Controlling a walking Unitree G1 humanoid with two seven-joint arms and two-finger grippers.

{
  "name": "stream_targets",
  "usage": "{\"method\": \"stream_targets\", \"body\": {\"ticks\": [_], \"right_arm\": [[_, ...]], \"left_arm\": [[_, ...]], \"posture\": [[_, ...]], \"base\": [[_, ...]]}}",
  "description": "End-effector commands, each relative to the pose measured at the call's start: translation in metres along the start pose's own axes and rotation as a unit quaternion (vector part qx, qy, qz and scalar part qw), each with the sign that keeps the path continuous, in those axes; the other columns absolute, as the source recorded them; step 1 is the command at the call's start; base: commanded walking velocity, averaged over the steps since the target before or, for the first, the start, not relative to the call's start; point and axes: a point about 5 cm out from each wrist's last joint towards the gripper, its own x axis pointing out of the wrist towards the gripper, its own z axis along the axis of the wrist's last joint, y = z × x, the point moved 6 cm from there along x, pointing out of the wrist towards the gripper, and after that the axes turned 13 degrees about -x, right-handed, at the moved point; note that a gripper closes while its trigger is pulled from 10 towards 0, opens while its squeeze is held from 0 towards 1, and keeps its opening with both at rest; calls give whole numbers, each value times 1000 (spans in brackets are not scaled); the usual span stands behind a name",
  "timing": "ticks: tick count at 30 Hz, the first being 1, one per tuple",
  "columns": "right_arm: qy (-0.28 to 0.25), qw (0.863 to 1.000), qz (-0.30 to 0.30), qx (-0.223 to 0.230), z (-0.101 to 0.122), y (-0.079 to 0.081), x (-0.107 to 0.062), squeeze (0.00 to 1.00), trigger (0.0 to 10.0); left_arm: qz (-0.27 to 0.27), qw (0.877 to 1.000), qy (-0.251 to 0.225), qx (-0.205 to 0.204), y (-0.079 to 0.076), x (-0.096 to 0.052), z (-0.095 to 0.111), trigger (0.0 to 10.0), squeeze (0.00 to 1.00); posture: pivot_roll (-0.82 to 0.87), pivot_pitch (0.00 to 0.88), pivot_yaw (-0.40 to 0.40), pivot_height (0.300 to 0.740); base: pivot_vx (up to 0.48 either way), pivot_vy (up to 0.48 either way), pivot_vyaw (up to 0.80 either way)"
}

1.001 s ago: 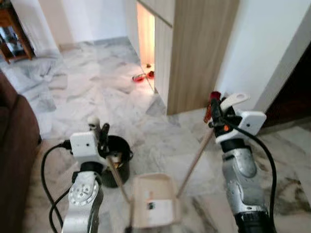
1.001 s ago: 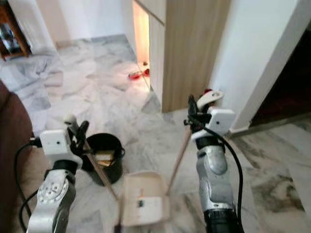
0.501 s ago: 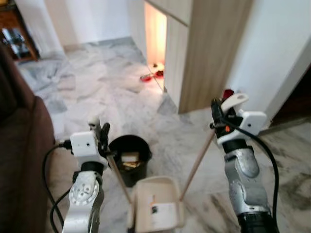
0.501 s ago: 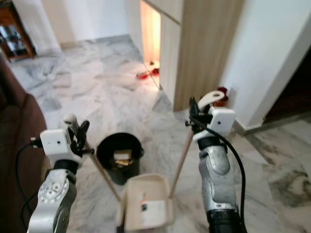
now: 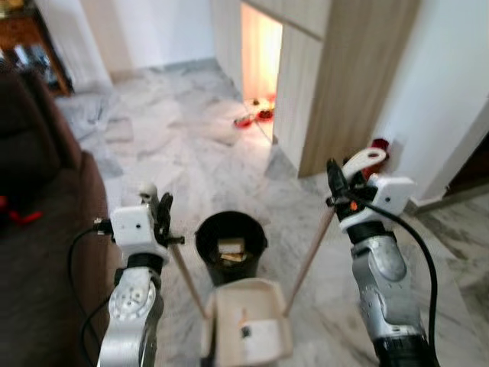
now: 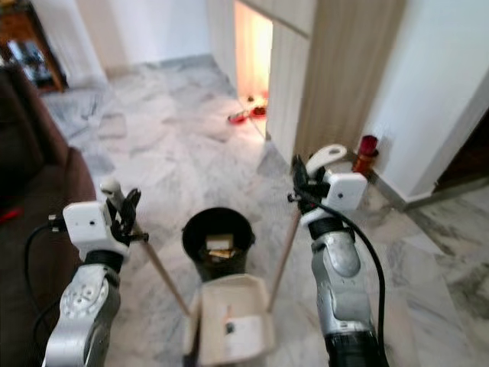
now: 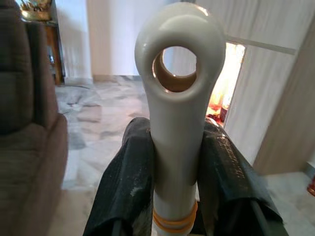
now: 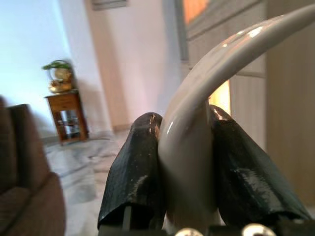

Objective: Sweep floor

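Observation:
My left gripper (image 5: 158, 215) is shut on the broom handle (image 5: 187, 279), a wooden stick with a white ringed cap (image 7: 172, 93) held between the black fingers (image 7: 125, 191). The stick slants down beside the cream dustpan (image 5: 248, 325). My right gripper (image 5: 336, 187) is shut on the dustpan handle (image 5: 309, 260), whose curved white top (image 8: 197, 128) sits between its fingers (image 8: 138, 172). The dustpan is held above the marble floor with small bits in it. Just beyond it stands a black bucket (image 5: 229, 246) with scraps inside.
A brown sofa (image 5: 42, 222) runs along my left. A tall wooden cabinet (image 5: 348, 84) stands ahead right, with red items (image 5: 252, 118) on the floor by its lit gap. A red object (image 5: 380, 145) sits against the white wall. A wooden side table (image 5: 30, 34) stands far left.
The whole view has shifted, so the camera moved: the sofa fills more of the left, and the bucket now lies straight beyond the dustpan instead of to its left. Both grips are unchanged.

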Motion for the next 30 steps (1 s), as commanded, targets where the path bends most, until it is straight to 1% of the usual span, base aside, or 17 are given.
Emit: {"method": "stream_targets", "body": {"ticks": [1, 6, 11, 13, 17, 18, 21, 23, 24, 26, 27, 28, 29, 30], "right_arm": [[-25, 1000, -7, 17, 14, -5, 2, 0, 10000], [-25, 1000, 5, 12, 14, -5, -3, 0, 10000], [-25, 1000, 11, 9, 16, -7, -10, 0, 10000], [-33, 999, 22, 6, 23, -11, -17, 0, 10000], [-40, 999, 22, 6, 28, -14, -18, 0, 10000], [-53, 998, 20, 13, 37, -19, -17, 0, 10000], [-63, 998, 15, 17, 44, -23, -16, 0, 10000], [-77, 997, 3, 30, 54, -30, -12, 0, 10000], [-77, 997, 3, 30, 54, -30, -12, 0, 10000], [-88, 995, -4, 41, 62, -35, -10, 0, 10000], [-94, 994, -4, 47, 66, -36, -9, 0, 10000], [-94, 994, -4, 47, 66, -36, -9, 0, 10000], [-103, 993, 0, 58, 73, -38, -8, 0, 10000], [-106, 993, 2, 58, 76, -38, -8, 0, 10000]], "left_arm": [[-19, 1000, -22, 2, -10, 2, 10, 10000, 0], [-22, 1000, -22, 2, -11, 2, 10, 10000, 0], [-22, 1000, -21, 3, -10, 2, 10, 10000, 0], [-23, 1000, -21, 5, -9, 2, 10, 10000, 0], [-23, 1000, -20, 6, -9, 2, 10, 10000, 0], [-23, 999, -20, 7, -9, 3, 10, 10000, 0], [-24, 999, -20, 7, -9, 3, 11, 10000, 0], [-29, 999, -21, 13, -10, 3, 11, 10000, 0], [-29, 999, -21, 13, -10, 3, 11, 10000, 0], [-31, 999, -21, 15, -11, 3, 11, 10000, 0], [-32, 999, -20, 16, -11, 3, 11, 10000, 0], [-32, 999, -20, 16, -11, 3, 11, 10000, 0], [-32, 999, -20, 16, -10, 4, 11, 10000, 0], [-32, 999, -20, 16, -10, 4, 11, 10000, 0]], "posture": [[14, 0, 36, 740], [12, 0, 40, 740], [8, 0, 44, 740], [4, 0, 47, 740], [0, 0, 48, 740], [-1, 0, 49, 740], [-1, 0, 49, 740], [-1, 0, 52, 740], [-1, 0, 52, 740], [-1, 0, 52, 740], [-1, 0, 52, 740], [-1, 0, 52, 740], [2, 0, 51, 740], [3, 0, 51, 740]], "base": [[0, 0, 0], [0, 0, 0], [0, 0, 0], [0, 0, 0], [0, 0, 0], [0, 0, 0], [0, 0, 0], [0, 0, 0], [0, 0, 0], [0, 0, 0], [0, 0, 0], [0, 0, 0], [0, 0, 0], [0, 0, 0]]}}
